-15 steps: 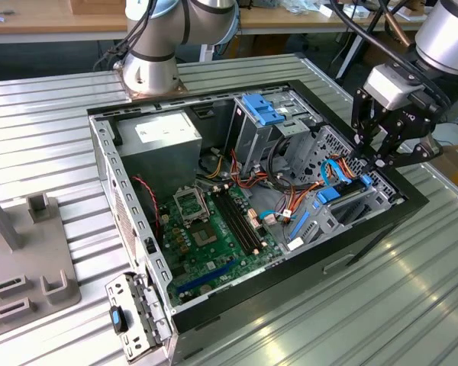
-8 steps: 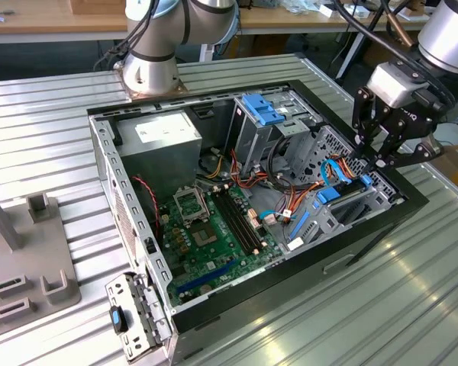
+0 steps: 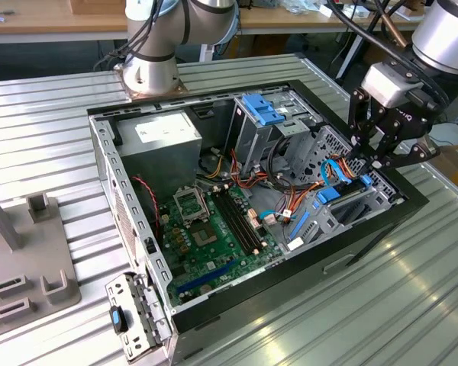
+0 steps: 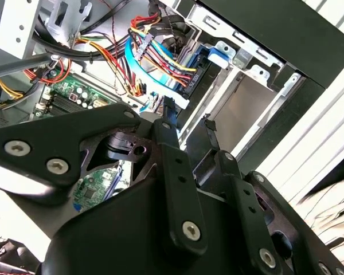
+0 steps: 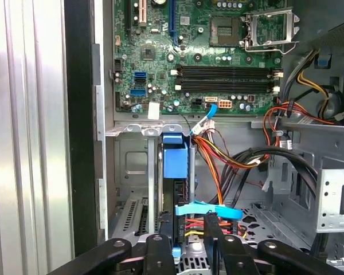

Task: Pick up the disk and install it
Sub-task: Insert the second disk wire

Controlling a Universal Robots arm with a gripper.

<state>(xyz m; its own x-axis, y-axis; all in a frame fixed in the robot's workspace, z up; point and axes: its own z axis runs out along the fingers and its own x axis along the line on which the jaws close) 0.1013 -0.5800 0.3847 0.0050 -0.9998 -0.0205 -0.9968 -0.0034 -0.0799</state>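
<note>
The disk (image 3: 330,193), grey metal with a blue carrier rail, stands on edge in the drive bay at the case's corner on the exterior view's right. In the first wrist view the disk (image 5: 175,157) shows its blue rail end in the slot, with a light blue cable crossing near it. My gripper (image 3: 370,156) hovers just above that bay. In both wrist views the gripper (image 5: 186,226) (image 4: 187,113) is open, its black fingers (image 5: 160,249) apart, with only the drive bay and wires seen between them. It holds nothing.
The open computer case (image 3: 107,164) lies on a ribbed metal table. Inside are the motherboard (image 3: 214,221), a grey power supply (image 3: 164,141), an upright bay with a blue latch (image 3: 263,110) and bundles of coloured cables (image 5: 218,154). A grey fixture (image 3: 23,259) stands at the exterior view's left.
</note>
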